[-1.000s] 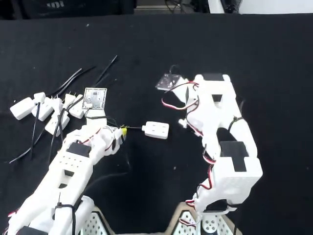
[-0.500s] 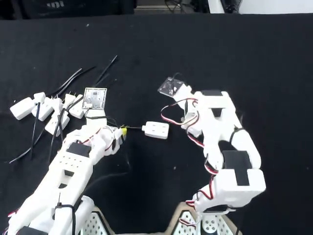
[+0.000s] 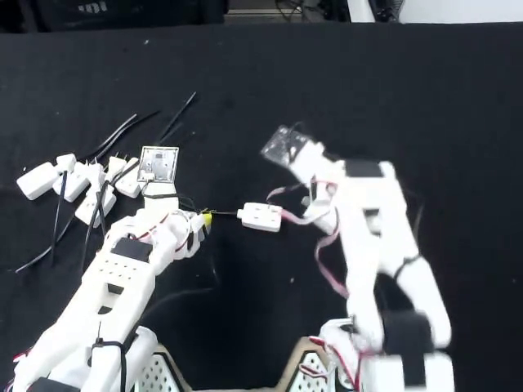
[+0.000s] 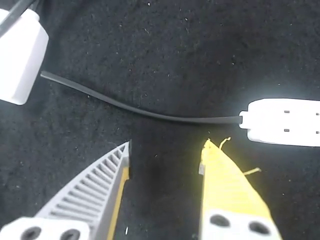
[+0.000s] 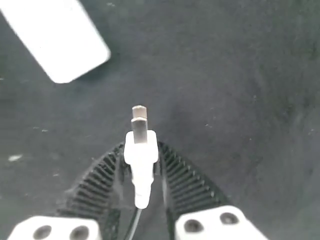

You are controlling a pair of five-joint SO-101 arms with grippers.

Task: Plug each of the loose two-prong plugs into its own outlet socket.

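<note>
Left gripper [image 4: 165, 147]: jaws apart, nothing between them, one grey ribbed finger [image 4: 107, 172] and one yellow finger [image 4: 225, 175]. It hovered low over the black table [image 3: 425, 90], tips just short of a thin black cord [image 4: 125, 106]. That cord ran into the end of the white outlet socket [image 4: 285, 122], which lay flat with its slot pairs facing up. In the high view the left gripper [image 3: 202, 219] sat just beside the cord end of the socket [image 3: 261, 216], roughly mid-table.

Right gripper [image 5: 141, 147]: clamped on a white two-prong plug [image 5: 140, 155]. The body was pinched between the ribbed fingers [image 5: 182, 172], the metal prongs [image 5: 139, 117] stuck out past the tips, and the plug's lead trailed back between the jaws. The prongs were in free air, not seated in anything. A white block [image 5: 57, 35], most likely the outlet socket, lay ahead and off to one side, apart from the prongs; its slots couldn't be made out from that view. In the high view the right arm [image 3: 372, 237] was blurred, its front end near the socket's far end from the cord.

Cluster of loose white plugs [image 3: 82, 181] with black leads sat at the left side of the table, well apart from the socket. One more white block [image 4: 20, 55] showed at the edge of the left wrist view; I couldn't tell if it was a plug or a socket.
</note>
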